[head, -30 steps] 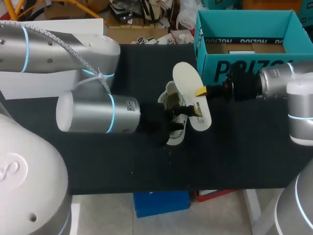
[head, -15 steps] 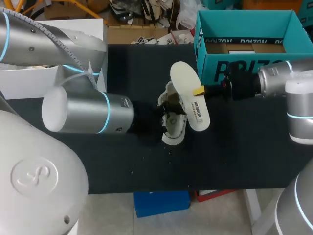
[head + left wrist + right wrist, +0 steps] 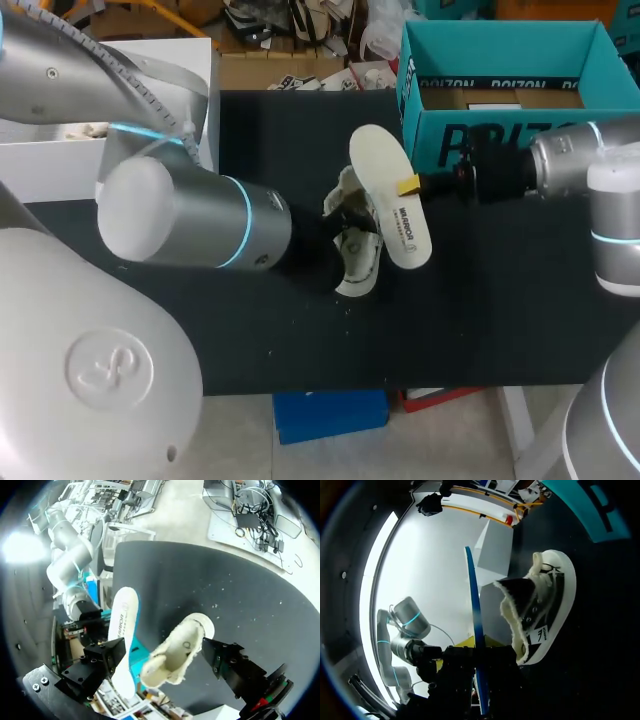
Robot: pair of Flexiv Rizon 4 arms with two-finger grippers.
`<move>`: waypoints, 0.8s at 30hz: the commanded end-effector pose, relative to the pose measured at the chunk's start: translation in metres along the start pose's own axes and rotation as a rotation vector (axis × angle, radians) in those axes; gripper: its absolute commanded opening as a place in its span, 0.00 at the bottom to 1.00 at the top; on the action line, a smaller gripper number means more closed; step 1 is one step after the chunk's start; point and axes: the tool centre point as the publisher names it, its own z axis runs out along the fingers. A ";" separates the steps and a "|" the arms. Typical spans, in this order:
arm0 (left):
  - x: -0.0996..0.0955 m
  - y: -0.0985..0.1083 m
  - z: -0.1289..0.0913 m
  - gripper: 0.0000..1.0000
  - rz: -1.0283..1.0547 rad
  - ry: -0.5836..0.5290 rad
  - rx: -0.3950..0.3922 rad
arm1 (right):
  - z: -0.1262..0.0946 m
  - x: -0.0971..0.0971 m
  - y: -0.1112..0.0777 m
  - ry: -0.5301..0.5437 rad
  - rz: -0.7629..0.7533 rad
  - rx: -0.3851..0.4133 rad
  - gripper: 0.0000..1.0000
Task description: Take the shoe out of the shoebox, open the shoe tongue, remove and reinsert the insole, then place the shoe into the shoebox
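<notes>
One shoe point(image 3: 355, 262), one insole point(image 3: 392, 212) and one teal shoebox point(image 3: 500, 140) are counted. The shoe, cream with a fleecy lining, is found mid-table point(image 3: 500, 310) at the left gripper point(image 3: 164, 646); it is not clamped. The white insole is pinched edgewise by the right gripper point(image 3: 410, 186), just beside the shoe. Bare black tabletop is left toward the near edge.

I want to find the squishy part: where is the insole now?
In the head view the insole is out of the shoe, pinched in the right gripper just right of the shoe, with the teal shoebox further right.
</notes>
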 end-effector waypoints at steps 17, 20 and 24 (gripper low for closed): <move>-0.037 0.026 -0.013 1.00 -0.072 0.075 -0.015 | 0.003 0.008 -0.010 -0.033 -0.001 -0.017 0.00; -0.040 0.029 -0.013 1.00 -0.096 0.078 -0.012 | 0.003 0.007 -0.010 -0.037 -0.002 -0.025 0.00; -0.043 0.036 -0.009 1.00 -0.145 0.101 0.008 | 0.001 0.006 -0.010 -0.045 -0.003 -0.036 0.00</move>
